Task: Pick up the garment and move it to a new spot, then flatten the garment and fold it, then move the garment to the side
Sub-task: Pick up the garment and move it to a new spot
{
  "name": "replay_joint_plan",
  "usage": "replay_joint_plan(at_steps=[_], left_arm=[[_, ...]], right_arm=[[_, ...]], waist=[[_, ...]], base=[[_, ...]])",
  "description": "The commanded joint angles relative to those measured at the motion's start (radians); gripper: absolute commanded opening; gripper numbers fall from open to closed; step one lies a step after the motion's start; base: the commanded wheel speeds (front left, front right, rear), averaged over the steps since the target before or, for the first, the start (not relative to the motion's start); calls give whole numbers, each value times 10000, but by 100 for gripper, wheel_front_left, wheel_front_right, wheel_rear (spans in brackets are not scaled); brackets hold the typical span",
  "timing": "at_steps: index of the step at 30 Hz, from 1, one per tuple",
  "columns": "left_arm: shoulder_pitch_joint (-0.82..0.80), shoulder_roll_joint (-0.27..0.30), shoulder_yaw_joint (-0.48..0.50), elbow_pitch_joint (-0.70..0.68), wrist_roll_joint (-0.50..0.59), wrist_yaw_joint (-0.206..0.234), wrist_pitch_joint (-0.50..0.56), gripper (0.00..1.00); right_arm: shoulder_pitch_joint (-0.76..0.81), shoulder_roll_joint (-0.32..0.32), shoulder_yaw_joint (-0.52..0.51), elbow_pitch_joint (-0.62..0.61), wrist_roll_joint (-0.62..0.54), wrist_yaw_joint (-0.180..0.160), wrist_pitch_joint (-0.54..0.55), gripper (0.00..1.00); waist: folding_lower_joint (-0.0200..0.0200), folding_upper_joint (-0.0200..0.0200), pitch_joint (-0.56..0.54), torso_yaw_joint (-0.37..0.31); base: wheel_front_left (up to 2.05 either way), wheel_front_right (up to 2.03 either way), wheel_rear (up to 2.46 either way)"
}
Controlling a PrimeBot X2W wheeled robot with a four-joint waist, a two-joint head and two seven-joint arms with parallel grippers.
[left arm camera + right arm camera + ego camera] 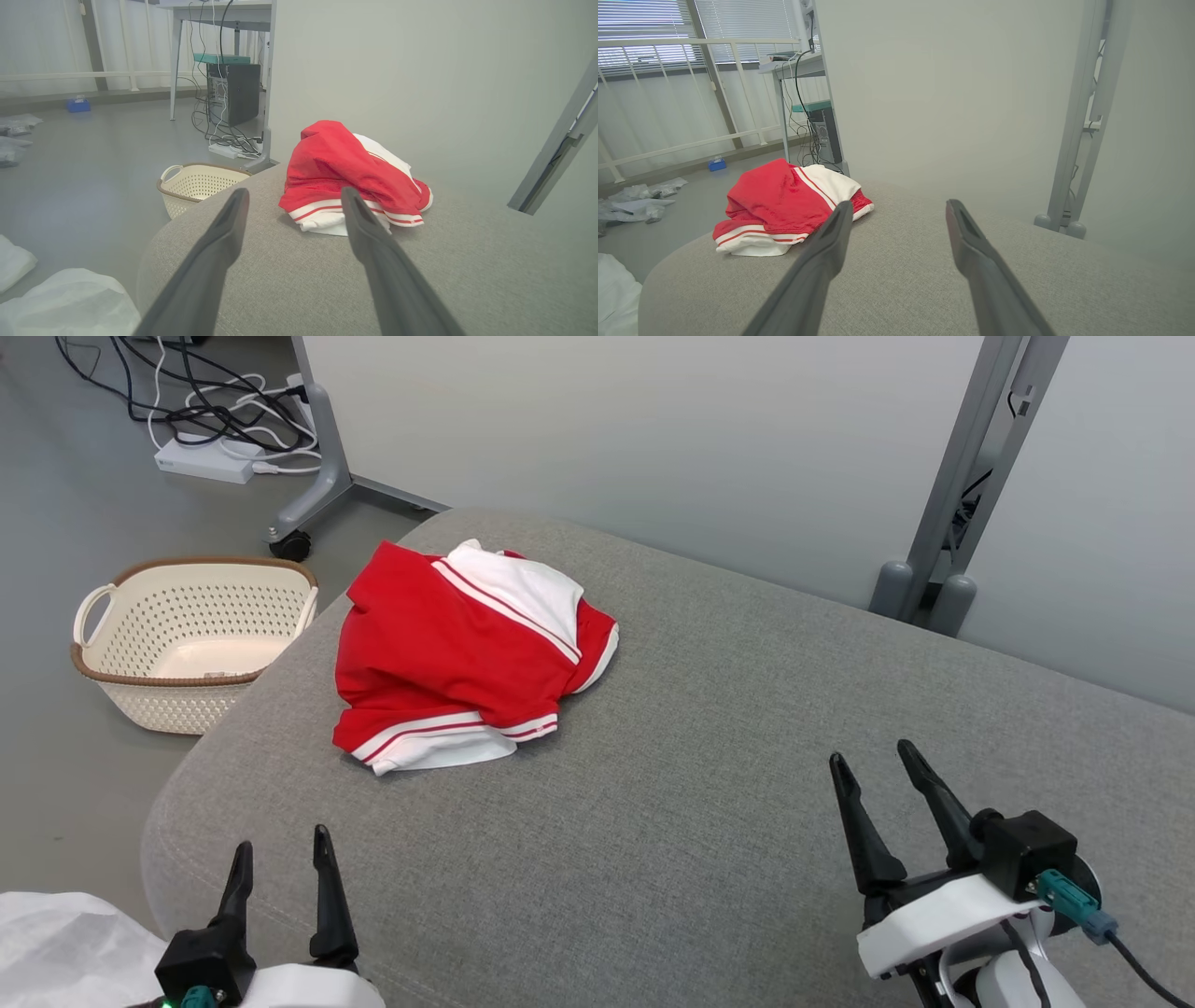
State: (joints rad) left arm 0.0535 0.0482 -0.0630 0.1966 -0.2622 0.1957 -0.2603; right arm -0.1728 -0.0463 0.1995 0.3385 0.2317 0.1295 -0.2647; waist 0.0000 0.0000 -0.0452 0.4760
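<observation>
Crumpled fabric garment (pixel 439 663): solid red, white panel, white hem bands with thin red stripes. Broad upholstered cushion (pixel 700 784): heathered light grey weave. Oval perforated plastic basket (pixel 187 607): cream, brown braided rim, dotted hole pattern. Left gripper (pixel 283 837), right gripper (pixel 870 751): black fingers, white housings, teal connectors. Smooth floor (pixel 56 523): plain grey.

Soft, even indoor light, faint shadows, sharp focus except for blurred gripper fingers in the wrist views, wide-angle bending at wrist-view edges.
</observation>
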Motion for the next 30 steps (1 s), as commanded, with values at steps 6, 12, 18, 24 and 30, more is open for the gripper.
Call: replay_joint_plan(at_steps=[6,12,18,24,30], left_arm=[[-1014,34,441,-20,196,-360,-44,100],[-2314,39,1052,417,410,-943,-43,100],[-4691,286,1482,2986,-217,-1753,453,100],[-7406,1004,1166,5373,-637,-2575,2664,100],[-8902,1593,938,6801,-600,-2737,4058,100]], right_arm=[[145,-210,-370,-462,-453,23,-25,100],[-212,-580,-261,-936,-723,23,-25,100],[-1037,-1326,55,-1329,-830,18,-25,100],[-1915,-1957,381,-1501,-739,18,-25,100],[-2366,-2077,707,-1535,-657,17,-25,100]], waist=[[0,0,315,4],[0,0,1071,-149],[0,0,2264,-600],[0,0,3190,-1092],[0,0,3628,-1554]], base=[[0,0,0],[0,0,0],[0,0,0],[0,0,0],[0,0,0]])
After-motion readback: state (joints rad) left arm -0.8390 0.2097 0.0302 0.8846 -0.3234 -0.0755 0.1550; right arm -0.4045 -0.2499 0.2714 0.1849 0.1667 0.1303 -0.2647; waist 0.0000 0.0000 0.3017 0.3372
